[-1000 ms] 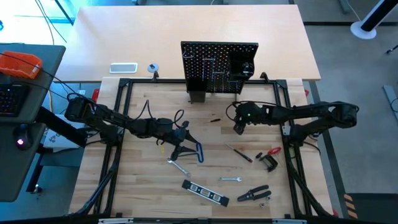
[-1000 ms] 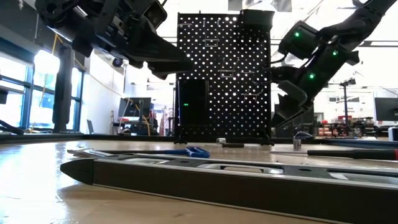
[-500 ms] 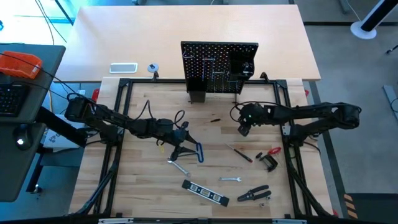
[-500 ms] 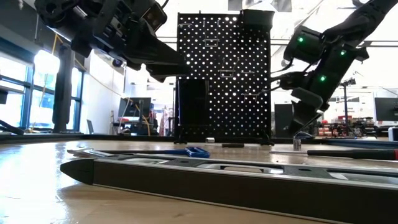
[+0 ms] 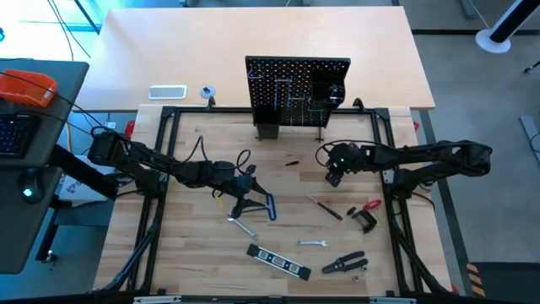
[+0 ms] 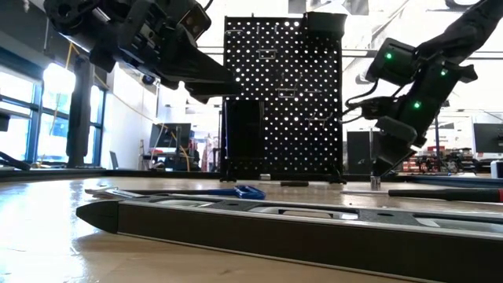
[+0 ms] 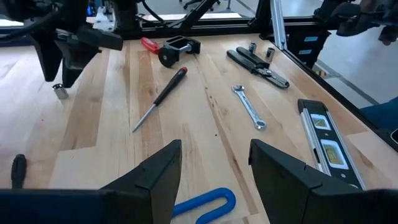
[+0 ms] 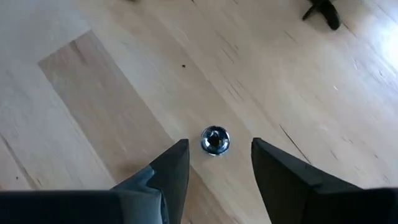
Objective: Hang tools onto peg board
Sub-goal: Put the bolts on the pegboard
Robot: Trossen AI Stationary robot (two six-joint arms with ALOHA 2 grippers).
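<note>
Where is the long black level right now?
From above, the level lies flat near the table's front edge, about the middle, between a small wrench and another wrench, left of the pliers.

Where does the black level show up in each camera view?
High view: level near the front edge, left of the pliers.
Low view: level fills the foreground.
Left wrist view: level at the right, beside the wrench.
Right wrist view: not in it.
Shared landmark: the wrench.
</note>
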